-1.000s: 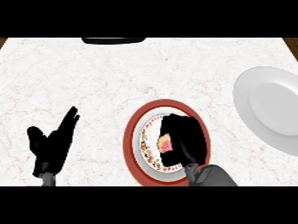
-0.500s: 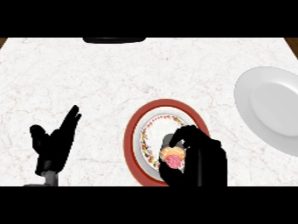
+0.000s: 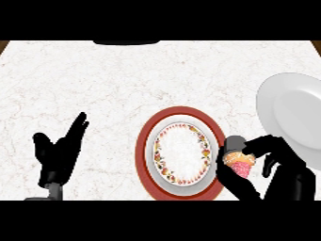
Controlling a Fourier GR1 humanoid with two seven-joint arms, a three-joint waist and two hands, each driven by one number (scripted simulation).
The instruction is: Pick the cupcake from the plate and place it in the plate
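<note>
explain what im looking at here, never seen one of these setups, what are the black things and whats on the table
The view is from the robot's head, looking steeply down at a white marbled counter. The black shapes are the robot's two hands, coming in from the lower edge. The left hand rests open at the lower left, fingers up, holding nothing. The right hand is curled round a cupcake with pink on it, held between the two plates. In the middle lies a red-rimmed plate with a patterned ring; nothing lies on it now. At the right edge is a plain white plate, which looks like where the cupcake goes next. A dark shape at the counter's far edge cannot be identified.
</note>
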